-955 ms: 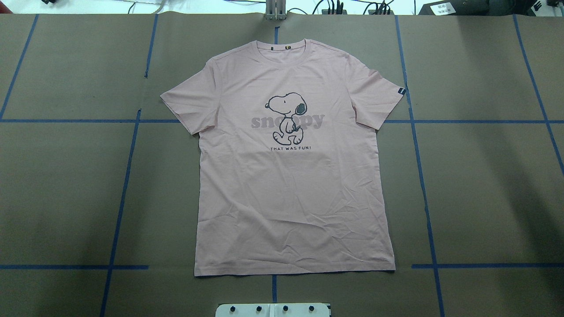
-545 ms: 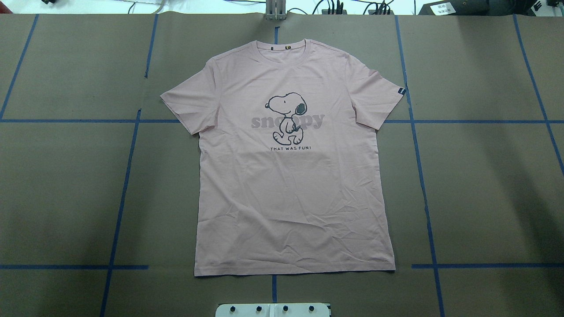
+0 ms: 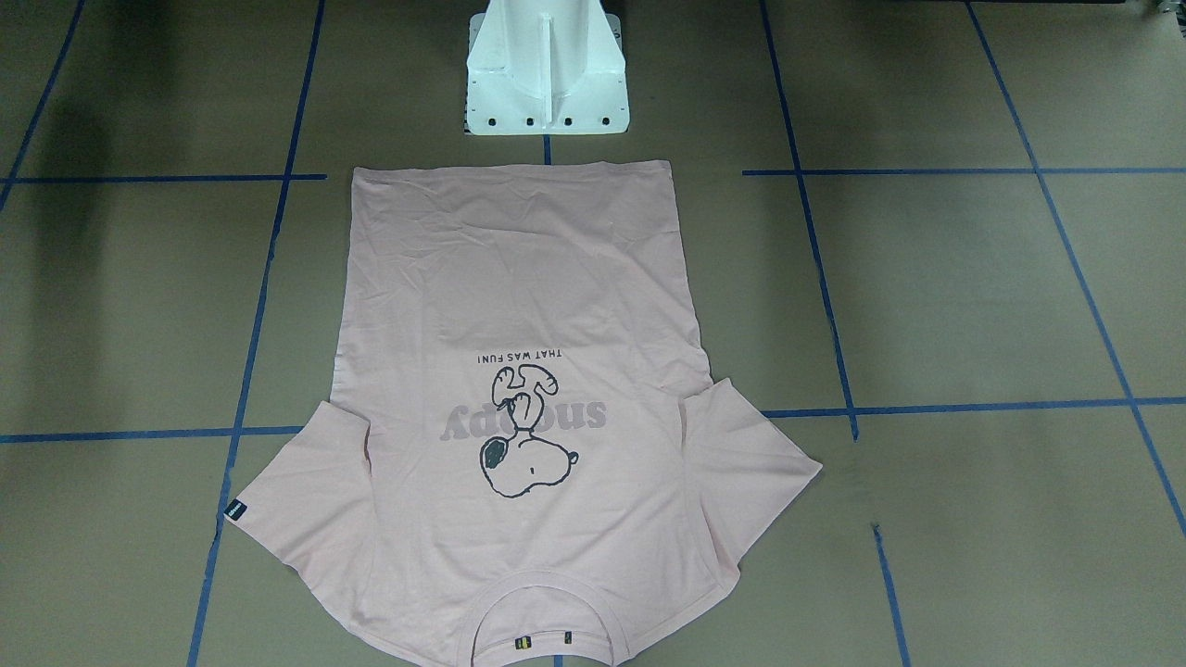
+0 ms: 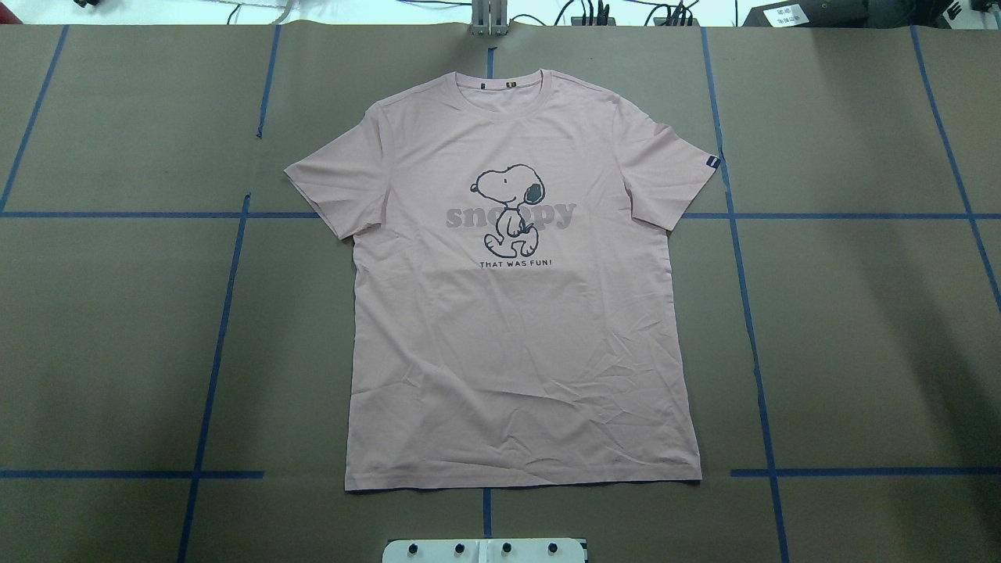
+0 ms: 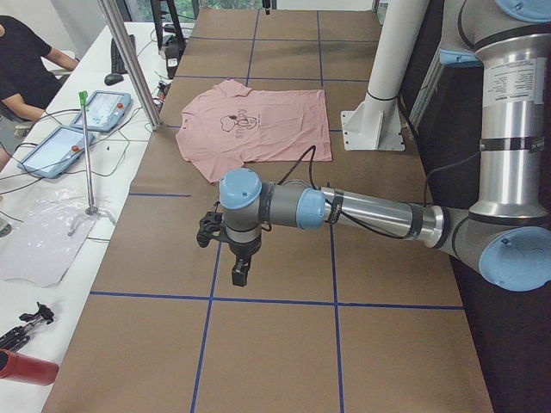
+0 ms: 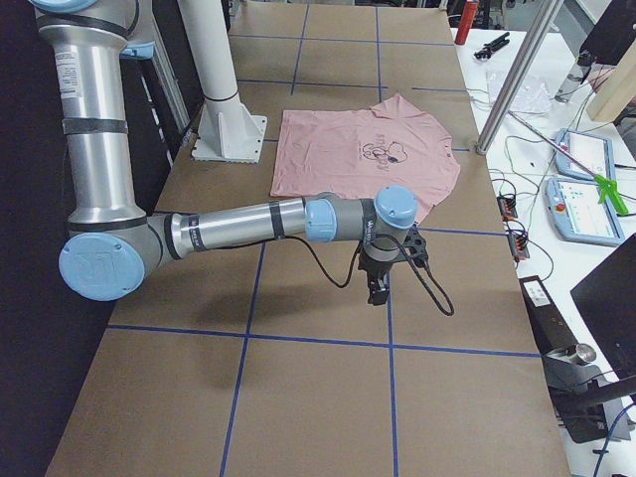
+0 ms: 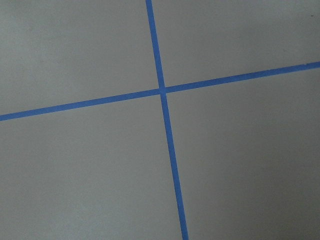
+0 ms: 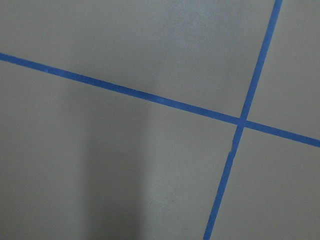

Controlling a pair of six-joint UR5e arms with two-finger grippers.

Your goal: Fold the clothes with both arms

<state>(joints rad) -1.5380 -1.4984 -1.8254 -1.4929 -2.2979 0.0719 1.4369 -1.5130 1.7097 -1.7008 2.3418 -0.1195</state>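
Table [image 4: 117, 352] had T-shirt [image 4: 516, 352] flat, prepped for folding; left gripper [image 5: 238, 274] & right gripper [image 6: 376, 292] hung well off it, opening: can't tell.

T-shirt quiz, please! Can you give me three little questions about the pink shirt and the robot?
1. True or false: the left gripper is touching the pink T-shirt.
2. Which way does the shirt's collar point? A: toward the robot's white base. B: away from the base. C: toward the robot's left.
3. Fill the gap: the small dark sleeve tag is on the robot's ____ side.

Key: 1 false, it hangs over bare table. 2 B. 3 right.
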